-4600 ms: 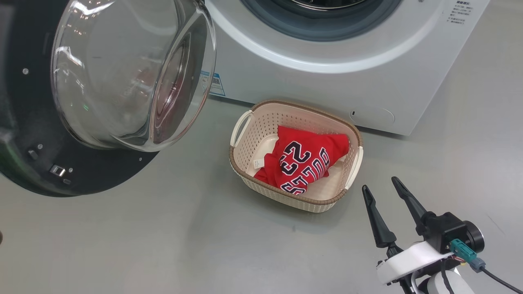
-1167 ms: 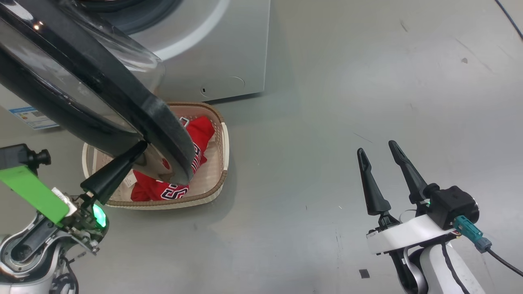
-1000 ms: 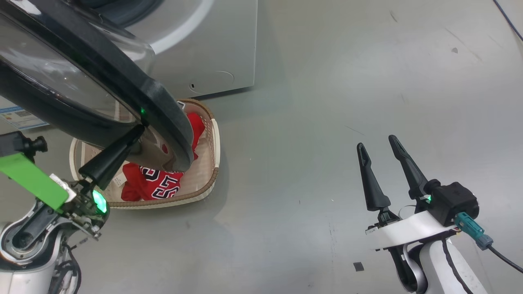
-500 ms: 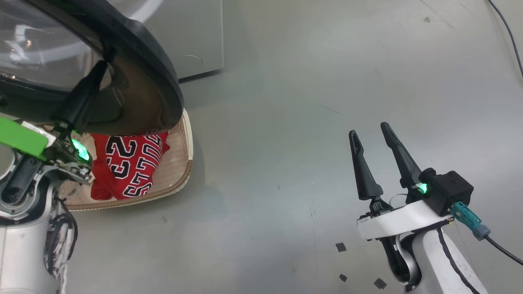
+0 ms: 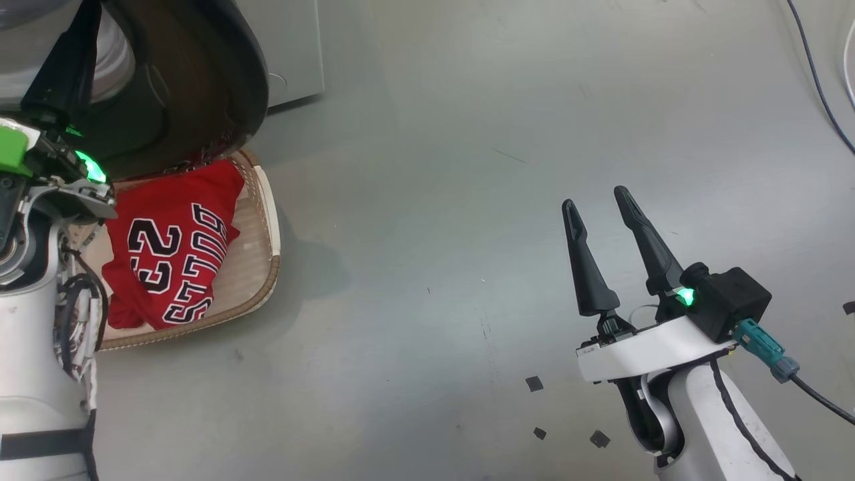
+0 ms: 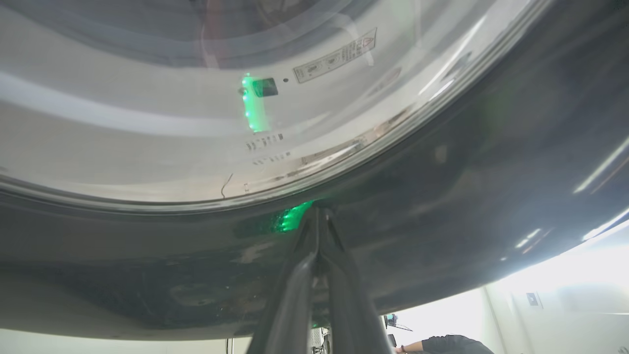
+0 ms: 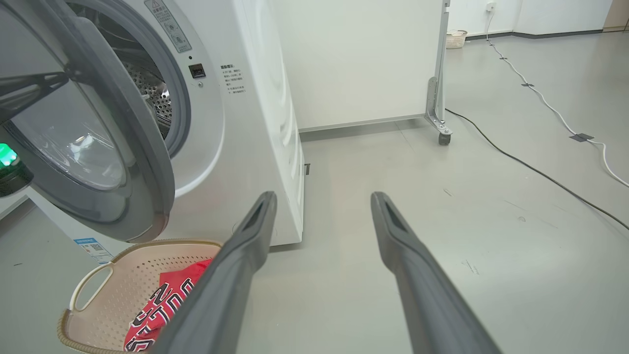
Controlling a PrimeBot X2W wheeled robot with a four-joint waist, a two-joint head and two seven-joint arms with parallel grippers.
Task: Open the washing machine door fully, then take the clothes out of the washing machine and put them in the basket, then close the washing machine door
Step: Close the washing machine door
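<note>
The washing machine door (image 5: 220, 73) hangs partly swung in front of the washing machine (image 7: 255, 123), its black rim (image 6: 442, 196) around clear glass. My left gripper (image 6: 317, 212) is shut, and its joined tips press flat on that rim without gripping it; the left gripper (image 5: 83, 27) sits at the head view's upper left. The cream basket (image 5: 266, 214) stands on the floor below the door and holds the clothes (image 5: 174, 254), a red jersey with block lettering. My right gripper (image 5: 593, 198) is open and empty over bare floor, well to the right of the basket (image 7: 98, 275).
The perforated drum (image 7: 147, 98) shows behind the door. Cables (image 7: 530, 167) run over the grey floor at the right, beyond a wheeled metal post (image 7: 437, 98). Small dark scraps (image 5: 534, 384) lie on the floor near my right arm.
The door has swung toward the machine with my shut left gripper against its rim, uncovering the jersey in the basket. The head camera has turned, shifting the picture. My right gripper stays open.
</note>
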